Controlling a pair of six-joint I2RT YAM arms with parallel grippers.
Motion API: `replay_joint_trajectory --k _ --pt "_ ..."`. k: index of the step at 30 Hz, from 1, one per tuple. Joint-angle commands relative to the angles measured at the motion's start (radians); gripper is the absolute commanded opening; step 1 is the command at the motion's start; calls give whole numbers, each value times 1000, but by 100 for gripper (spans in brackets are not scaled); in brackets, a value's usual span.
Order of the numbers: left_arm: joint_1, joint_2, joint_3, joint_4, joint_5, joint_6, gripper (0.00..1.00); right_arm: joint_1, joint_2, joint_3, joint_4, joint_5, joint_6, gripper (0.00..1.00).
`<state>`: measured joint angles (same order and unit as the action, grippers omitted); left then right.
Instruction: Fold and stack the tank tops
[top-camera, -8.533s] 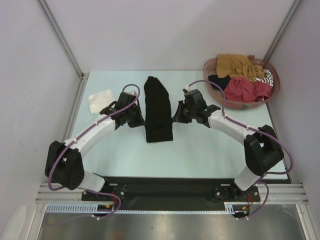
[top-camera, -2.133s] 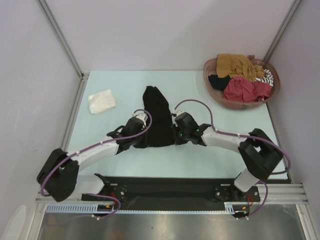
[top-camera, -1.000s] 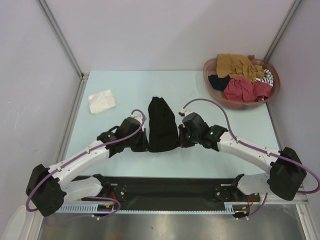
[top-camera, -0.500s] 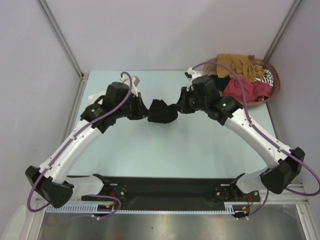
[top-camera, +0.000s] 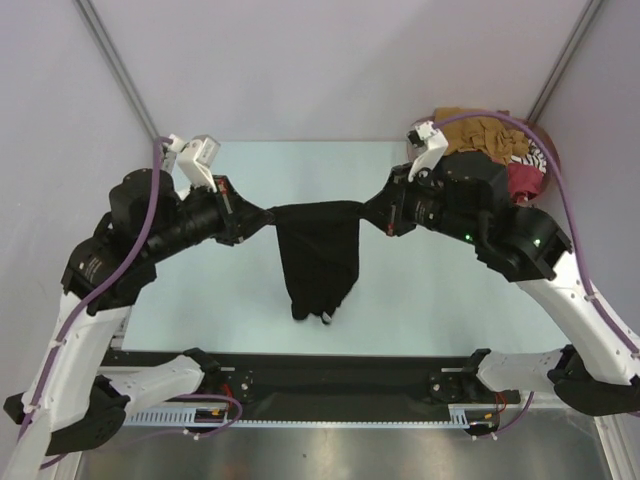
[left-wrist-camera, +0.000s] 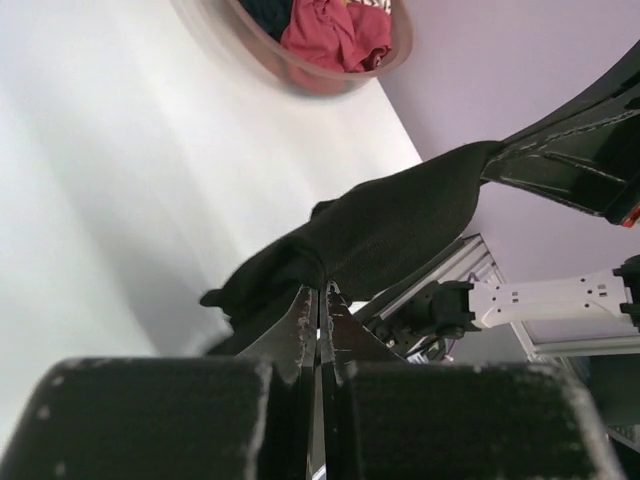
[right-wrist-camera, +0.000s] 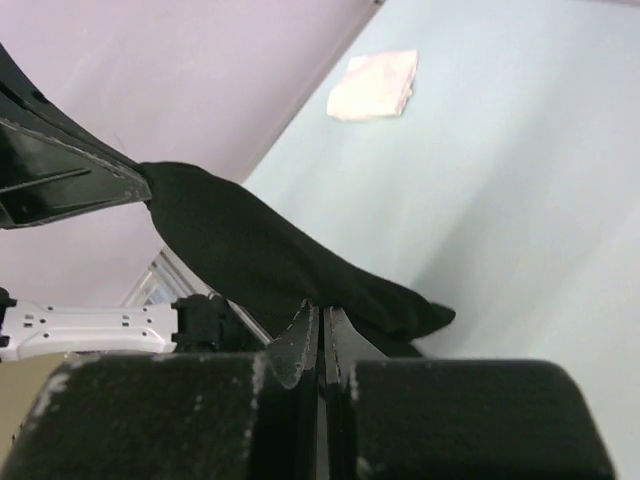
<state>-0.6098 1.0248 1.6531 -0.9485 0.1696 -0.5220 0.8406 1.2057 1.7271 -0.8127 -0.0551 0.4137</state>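
A black tank top (top-camera: 318, 255) hangs above the table, stretched by its top edge between my two grippers. My left gripper (top-camera: 262, 218) is shut on its left corner, and my right gripper (top-camera: 372, 212) is shut on its right corner. The left wrist view shows the left gripper (left-wrist-camera: 320, 290) pinching the black tank top (left-wrist-camera: 390, 230). The right wrist view shows the right gripper (right-wrist-camera: 320, 308) pinching the black tank top (right-wrist-camera: 250, 250). A folded white tank top (right-wrist-camera: 373, 85) lies on the table at the far left, hidden behind my left arm in the top view.
A round reddish-brown basket (top-camera: 552, 170) stands at the back right, partly behind my right arm. It holds a mustard tank top (top-camera: 480, 128), a red tank top (top-camera: 525, 180) and a striped one (top-camera: 537, 150). The basket (left-wrist-camera: 395, 55) also shows in the left wrist view.
Both arms have risen and moved apart. The black tank top, bunched low between the grippers half a second ago, now hangs spread out above the table.
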Motion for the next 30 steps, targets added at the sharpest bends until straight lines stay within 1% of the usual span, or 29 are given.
replay_joint_trajectory --k 1,3,4,6,8,11,13,14,15,16,17,18,19,20,21,22,23,24,26,27,28,29,30 --pt "-5 26 51 -27 18 7 0 3 0 66 -42 49 -15 0" --pt "-1 53 71 -19 21 11 0 -1 32 100 -52 54 -29 0" --pt "5 81 77 -19 33 13 0 -8 44 110 -55 79 -30 0" --pt "45 109 76 7 66 17 0 -56 86 126 -49 55 -36 0" --pt "82 147 74 31 119 23 0 -116 109 118 -20 -26 -32 0" --pt "168 208 83 60 180 37 0 -222 161 120 30 -121 -27 0" --pt "194 260 123 77 218 45 0 -282 231 169 47 -175 -24 0" --pt "205 327 146 80 246 48 0 -293 261 196 46 -208 -24 0" --pt "208 359 215 80 255 53 0 -305 329 271 44 -221 -24 0" --pt "208 394 258 70 261 53 0 -325 363 314 37 -236 -26 0" --pt "211 472 311 53 263 54 0 -339 400 374 30 -262 -24 0" --pt "212 509 441 31 252 59 0 -350 431 482 23 -265 -24 0" --pt "216 553 521 -34 242 63 0 -359 499 562 -8 -273 -23 0" --pt "217 589 609 -68 231 66 0 -383 534 634 -31 -293 -24 0" --pt "222 656 766 -94 228 66 0 -394 566 705 -55 -302 -18 0" --pt "229 678 824 -113 240 62 0 -409 622 827 -89 -313 -12 0" --pt "251 690 859 -105 263 54 0 -429 633 851 -94 -345 0 0" --pt "257 689 852 -89 301 45 0 -434 634 847 -86 -356 0 0" --pt "262 663 786 -32 294 51 0 -434 577 708 -30 -368 4 0" --pt "260 644 672 -9 292 59 0 -434 548 630 4 -374 7 0" --pt "260 591 593 61 304 57 0 -433 514 550 79 -374 11 0" --pt "260 563 426 101 312 56 0 -434 447 376 110 -368 13 0" --pt "259 536 337 144 318 45 0 -433 416 297 141 -370 20 0"
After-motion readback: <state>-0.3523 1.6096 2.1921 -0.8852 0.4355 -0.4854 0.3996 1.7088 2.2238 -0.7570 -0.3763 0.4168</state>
